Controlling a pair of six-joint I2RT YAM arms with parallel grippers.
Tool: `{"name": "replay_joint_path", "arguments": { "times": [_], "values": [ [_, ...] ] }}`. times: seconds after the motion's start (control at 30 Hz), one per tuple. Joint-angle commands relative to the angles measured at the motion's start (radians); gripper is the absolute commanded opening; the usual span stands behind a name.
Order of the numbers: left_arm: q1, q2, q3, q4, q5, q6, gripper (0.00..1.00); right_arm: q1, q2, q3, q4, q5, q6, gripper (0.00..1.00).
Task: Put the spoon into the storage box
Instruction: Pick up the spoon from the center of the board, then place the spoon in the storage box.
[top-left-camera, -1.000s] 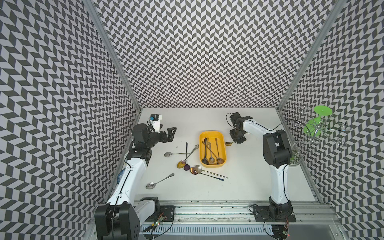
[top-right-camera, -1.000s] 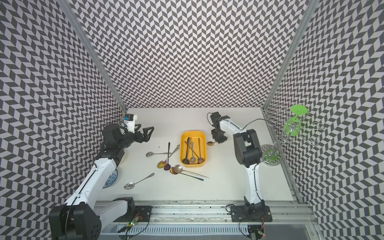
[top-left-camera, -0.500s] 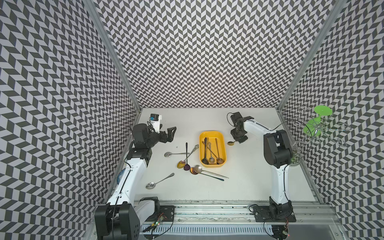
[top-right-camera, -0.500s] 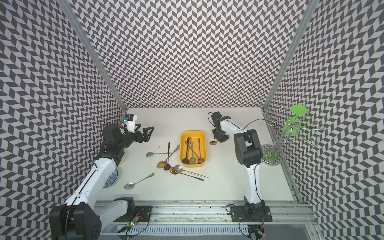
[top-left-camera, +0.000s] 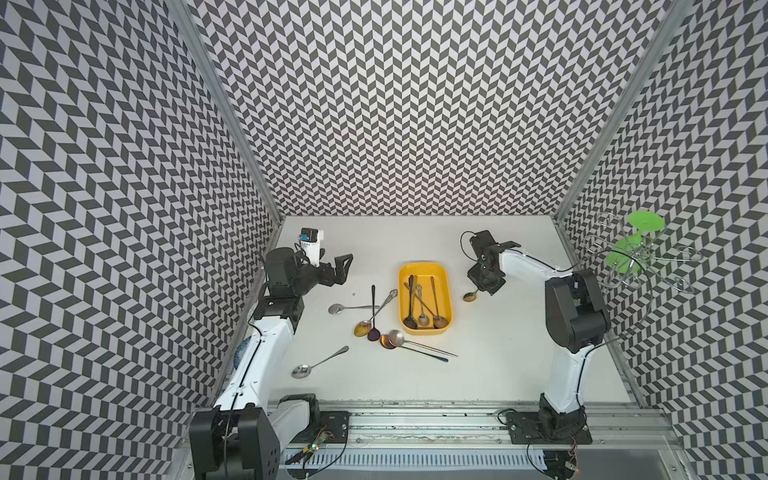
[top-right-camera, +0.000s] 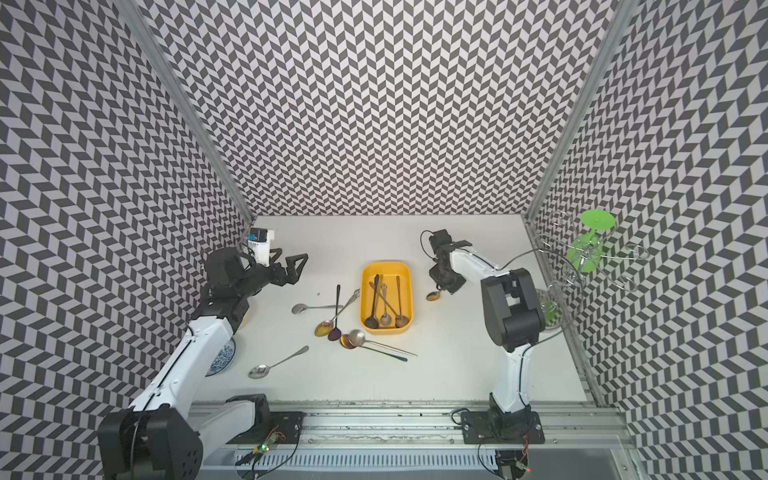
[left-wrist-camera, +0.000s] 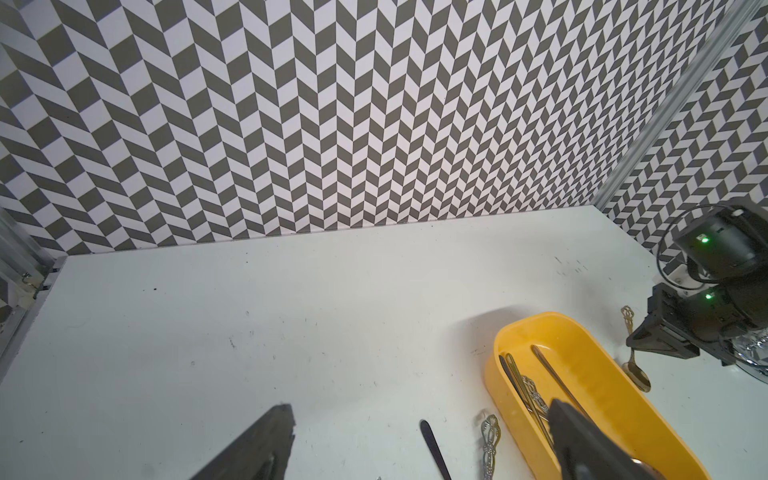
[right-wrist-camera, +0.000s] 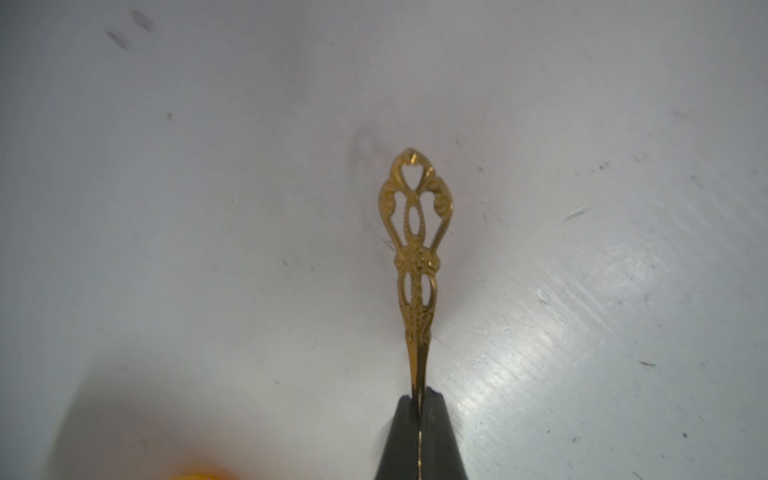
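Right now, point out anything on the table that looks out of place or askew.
Nothing is spilled or broken. Loose spoons lie crossed left of the yellow box; two long spoons overlap at its near end. The right gripper pinches a gold spoon beside the box.

Patterned plate (top-right-camera: 224, 357) lies far from green wire stand (top-right-camera: 597, 219).

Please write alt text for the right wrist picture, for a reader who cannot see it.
The right gripper, shut, pinches the thin stem of a gold spoon; its ornate openwork handle shows against the scuffed white table.
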Motion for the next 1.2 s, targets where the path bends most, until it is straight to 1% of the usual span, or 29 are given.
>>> {"name": "replay_joint_path", "arguments": {
  "times": [0.0, 0.2, 0.43, 0.63, 0.73, 0.83, 0.93, 1.07, 1.17],
  "values": [
    [0.003, -0.024, -0.022, 0.018, 0.019, -0.004, 0.99, 0.006, -0.091, -0.026, 0.040, 0.010, -0.086, 0.00],
    [0.005, -0.020, -0.013, 0.010, -0.002, -0.006, 0.99, 0.041, -0.194, -0.062, 0.034, 0.004, -0.143, 0.00],
    [0.003, -0.015, -0.018, 0.015, 0.001, -0.010, 0.99, 0.144, -0.274, -0.032, 0.022, 0.002, -0.175, 0.00],
    [0.003, -0.006, -0.008, 0.005, -0.002, -0.008, 0.99, 0.265, -0.248, 0.029, 0.002, -0.018, -0.178, 0.00],
    [0.002, -0.012, -0.028, 0.020, 0.007, -0.008, 0.99, 0.324, -0.215, 0.056, 0.014, -0.023, -0.207, 0.00],
    [0.002, -0.005, -0.005, -0.004, 0.002, -0.008, 0.99, 0.369, -0.180, 0.088, 0.004, -0.026, -0.243, 0.00],
    [0.002, -0.010, -0.020, 0.016, 0.002, -0.010, 0.99, 0.411, -0.160, 0.097, 0.024, -0.004, -0.290, 0.00],
    [0.002, -0.002, -0.004, -0.005, 0.003, -0.011, 0.99, 0.425, -0.113, 0.128, 0.005, 0.030, -0.357, 0.00],
    [-0.001, -0.009, -0.019, 0.017, 0.004, -0.012, 0.99, 0.425, -0.090, 0.131, 0.014, 0.068, -0.391, 0.00]
  ]
}}
